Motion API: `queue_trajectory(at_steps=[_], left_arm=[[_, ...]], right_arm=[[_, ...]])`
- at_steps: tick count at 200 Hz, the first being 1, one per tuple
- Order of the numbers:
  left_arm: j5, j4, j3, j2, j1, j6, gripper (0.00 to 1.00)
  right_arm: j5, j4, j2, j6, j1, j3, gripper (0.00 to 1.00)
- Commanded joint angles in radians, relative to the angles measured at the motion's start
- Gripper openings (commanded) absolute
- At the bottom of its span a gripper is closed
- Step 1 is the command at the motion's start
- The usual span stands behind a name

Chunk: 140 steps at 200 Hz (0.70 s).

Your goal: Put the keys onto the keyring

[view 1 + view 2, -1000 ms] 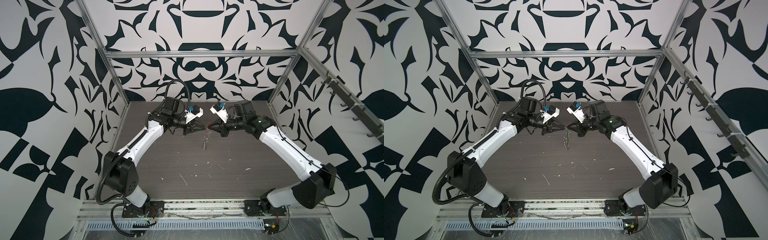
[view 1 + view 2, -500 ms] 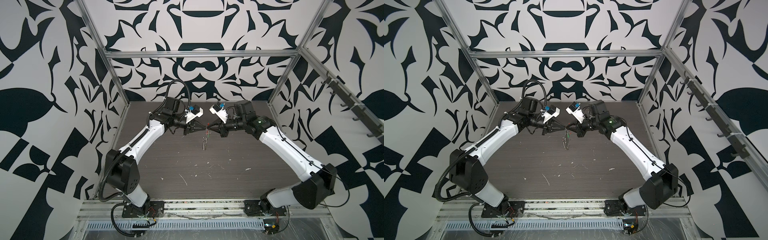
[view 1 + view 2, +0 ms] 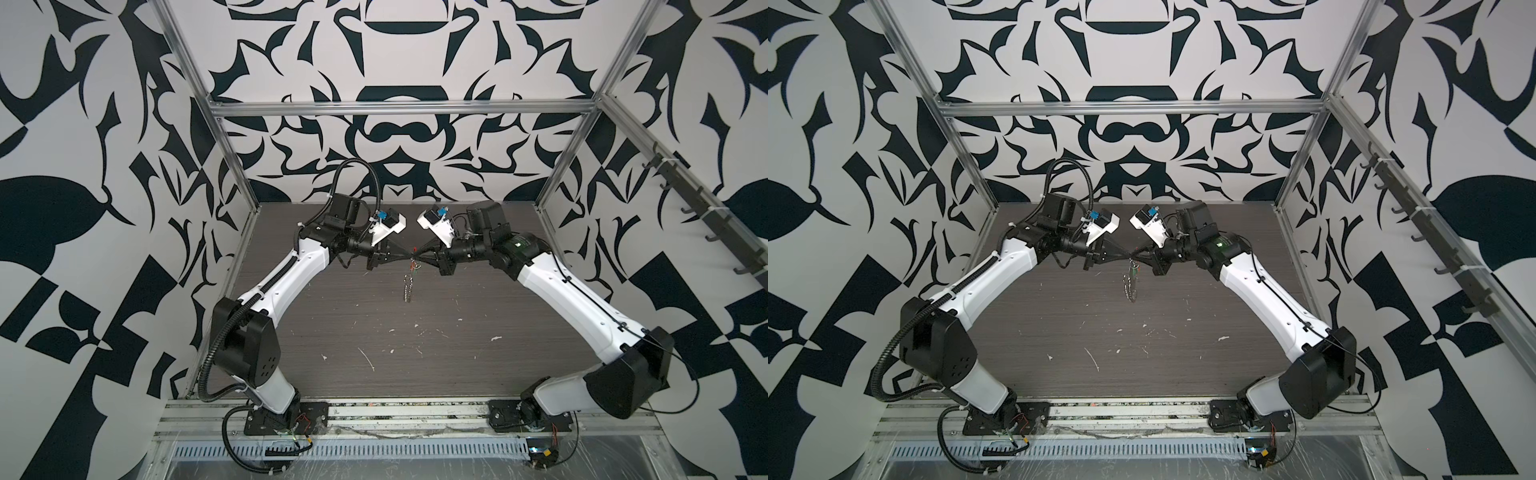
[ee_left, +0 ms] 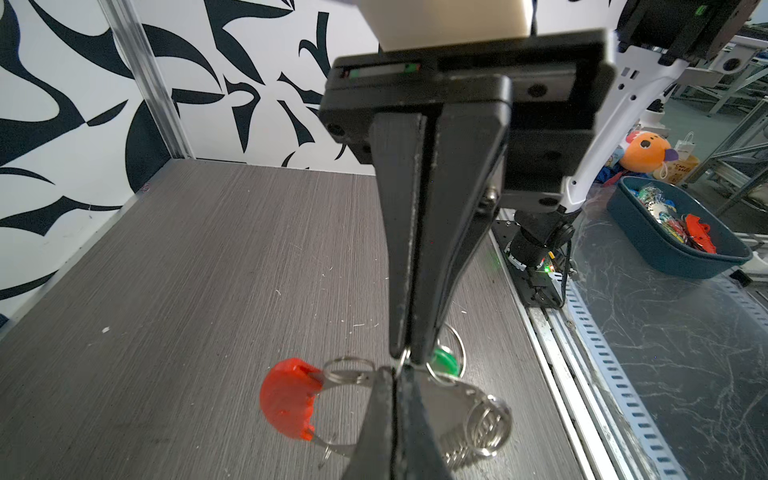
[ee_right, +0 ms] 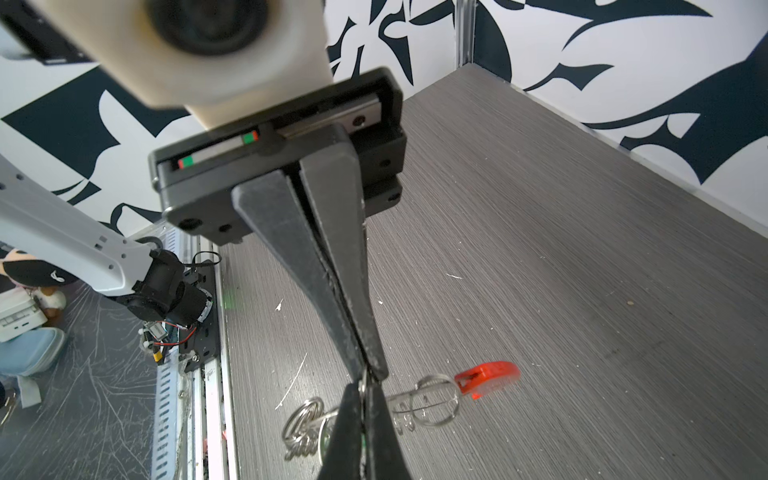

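Note:
Both grippers meet tip to tip above the middle of the table (image 3: 374,332). The keyring (image 3: 409,284) hangs below them, with a bunch of silver rings (image 4: 486,424) and a red-orange segment (image 4: 289,399). My left gripper (image 4: 397,374) is shut on the loop's wire. My right gripper (image 5: 363,384) is shut on a thin silver ring at the same spot. The green keys tag (image 4: 444,361) hangs just behind the right fingertips (image 4: 424,353), inside a thin ring. Whether the tag's ring is threaded on the loop is hidden by the jaws. In both top views the tips touch (image 3: 1132,257).
White specks litter the grey table. Aluminium frame posts (image 3: 232,145) and patterned walls close three sides. A hook rail (image 3: 706,216) runs along the right wall. Past the front rail stand a dark blue bin (image 4: 673,232) of small items and an orange plush (image 4: 644,149).
My left gripper has stayed at the right gripper's tips and its jaws have shut on the keyring. The right arm and the hanging keyring have stayed put.

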Motion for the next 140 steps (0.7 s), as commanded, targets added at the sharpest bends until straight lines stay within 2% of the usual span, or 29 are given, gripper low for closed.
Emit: queue_trajectory(at_steps=[1,10,24,45,84,116,140], left_arm=[[0.052,0.088,-0.031,-0.022,-0.002,-0.022,0.00],[0.052,0.199,-0.082,-0.042,0.000,-0.082,0.00],[0.049,0.367,-0.152,-0.069,0.005,-0.173,0.00],[0.042,0.540,-0.209,-0.078,0.006,-0.275,0.00],[0.024,0.902,-0.296,-0.067,0.003,-0.508,0.00],[-0.024,1.023,-0.324,-0.056,-0.008,-0.575,0.00],[-0.044,1.149,-0.337,-0.033,-0.009,-0.665,0.00]], right_arm=[[0.045,0.132,-0.088,0.106,-0.018,-0.002,0.15],[0.028,0.203,-0.123,0.166,-0.053,-0.046,0.23],[-0.003,0.321,-0.173,0.265,-0.112,-0.115,0.29],[0.019,0.410,-0.203,0.368,-0.163,-0.188,0.29],[0.039,0.490,-0.157,0.503,-0.167,-0.241,0.28],[-0.019,0.616,-0.128,0.618,-0.164,-0.282,0.28],[-0.029,0.644,-0.129,0.628,-0.159,-0.293,0.29]])
